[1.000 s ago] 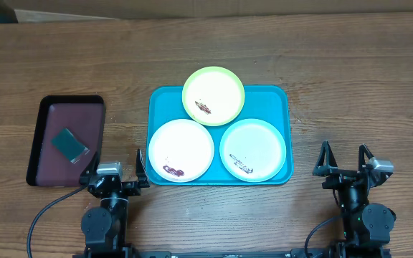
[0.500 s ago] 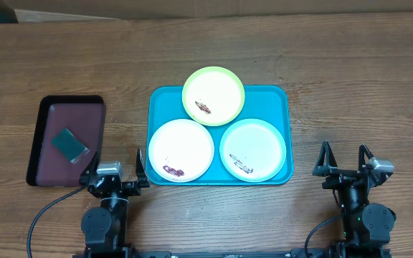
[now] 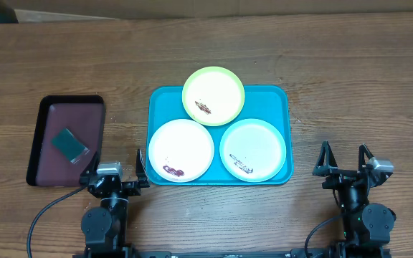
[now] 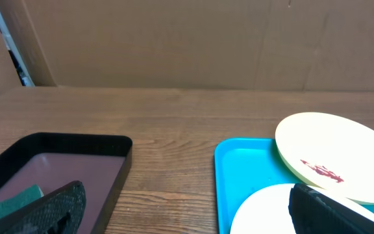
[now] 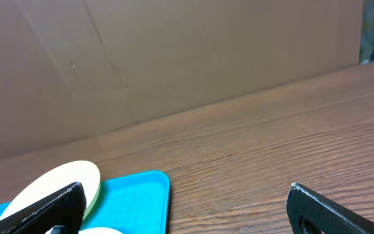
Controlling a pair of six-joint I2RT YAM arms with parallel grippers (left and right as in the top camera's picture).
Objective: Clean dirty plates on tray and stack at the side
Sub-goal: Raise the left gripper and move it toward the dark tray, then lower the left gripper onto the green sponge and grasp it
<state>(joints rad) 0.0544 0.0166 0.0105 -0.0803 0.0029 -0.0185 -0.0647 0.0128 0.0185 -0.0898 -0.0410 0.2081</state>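
Well, your three plates are all on the turquoise tray (image 3: 162, 104) in the middle of the desk (image 3: 350, 72), and every one carries a brown smear. The white plate (image 3: 181, 150) lies at the near left and the mint-blue plate (image 3: 252, 150) at the near right. The yellow-green plate (image 3: 214, 95) sits at the far side, hanging over the far rim and, judging by the left wrist view, resting partly on the white one. Nothing is stacked at the side, so I would say you are at the very first step: fetching something to wipe with. The likely tool is the green sponge (image 3: 70, 144) lying in the maroon tray (image 3: 74, 115), just left of the plates. Your left hand (image 3: 116, 165) hovers near the desk's front edge, close to that maroon tray, fingers spread wide and holding nothing. Your right hand (image 3: 344, 159) waits off the near right corner, likewise wide apart and empty. Next, reach the left hand forward over the sponge, come down and close on it, while the right readies to steady a plate.
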